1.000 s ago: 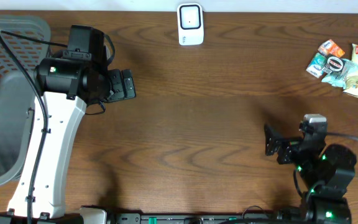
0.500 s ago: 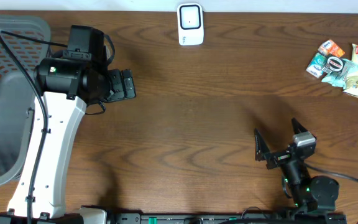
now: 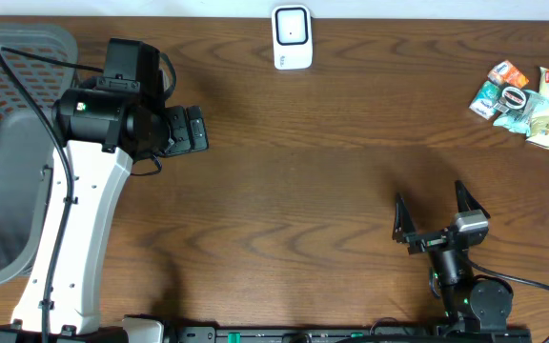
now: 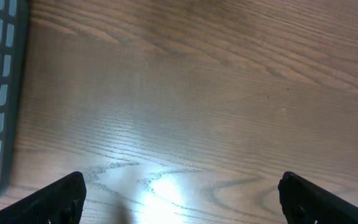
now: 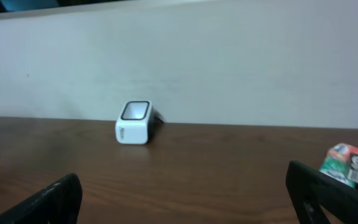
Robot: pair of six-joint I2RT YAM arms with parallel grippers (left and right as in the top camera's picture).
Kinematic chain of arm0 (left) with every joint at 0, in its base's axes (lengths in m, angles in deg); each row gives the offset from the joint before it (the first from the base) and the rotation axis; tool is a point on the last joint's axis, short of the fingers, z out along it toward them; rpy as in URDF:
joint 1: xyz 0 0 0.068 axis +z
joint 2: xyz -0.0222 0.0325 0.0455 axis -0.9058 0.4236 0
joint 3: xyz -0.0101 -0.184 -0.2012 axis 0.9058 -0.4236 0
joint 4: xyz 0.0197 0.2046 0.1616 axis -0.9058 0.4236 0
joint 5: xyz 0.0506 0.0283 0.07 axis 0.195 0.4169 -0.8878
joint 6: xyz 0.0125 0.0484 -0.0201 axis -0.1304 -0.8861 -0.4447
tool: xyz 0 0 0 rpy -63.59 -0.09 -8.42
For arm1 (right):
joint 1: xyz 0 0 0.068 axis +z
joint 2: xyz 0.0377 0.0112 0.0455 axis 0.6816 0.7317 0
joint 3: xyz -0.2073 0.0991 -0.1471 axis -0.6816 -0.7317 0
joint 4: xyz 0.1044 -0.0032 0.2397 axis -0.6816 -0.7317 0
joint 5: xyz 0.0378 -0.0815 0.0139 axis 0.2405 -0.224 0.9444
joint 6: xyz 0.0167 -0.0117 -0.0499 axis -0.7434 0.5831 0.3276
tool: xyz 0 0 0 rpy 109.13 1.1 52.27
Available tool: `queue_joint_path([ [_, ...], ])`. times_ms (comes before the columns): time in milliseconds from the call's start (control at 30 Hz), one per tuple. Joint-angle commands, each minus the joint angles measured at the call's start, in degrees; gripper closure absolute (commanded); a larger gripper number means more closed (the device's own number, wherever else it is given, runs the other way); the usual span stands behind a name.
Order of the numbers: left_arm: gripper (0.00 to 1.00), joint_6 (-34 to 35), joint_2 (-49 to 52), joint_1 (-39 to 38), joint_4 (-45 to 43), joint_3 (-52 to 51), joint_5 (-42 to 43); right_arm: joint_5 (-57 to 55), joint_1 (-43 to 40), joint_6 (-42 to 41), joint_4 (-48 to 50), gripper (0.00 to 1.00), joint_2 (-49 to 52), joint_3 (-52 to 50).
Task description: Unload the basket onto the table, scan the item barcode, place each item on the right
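Scanner (image 3: 292, 36) shared: overhead, right wrist.

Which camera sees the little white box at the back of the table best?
The overhead camera: it shows the white box sharp and whole from above. The right wrist camera sees it from the side, far off and blurry. The left wrist camera does not show it.
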Motion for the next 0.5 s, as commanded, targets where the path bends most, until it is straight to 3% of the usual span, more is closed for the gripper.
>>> queue_joint_path([
  [0, 0.02, -0.2, 0.0, 0.1, 0.0, 0.2, -0.3, -2.6, 0.5, -1.0, 0.5, 0.01, -0.5, -0.9],
  [467, 0.02, -0.2, 0.0, 0.1, 0.0, 0.2, -0.3, -7.3, 0.4, -1.4, -9.8, 0.01, -0.4, -0.8],
])
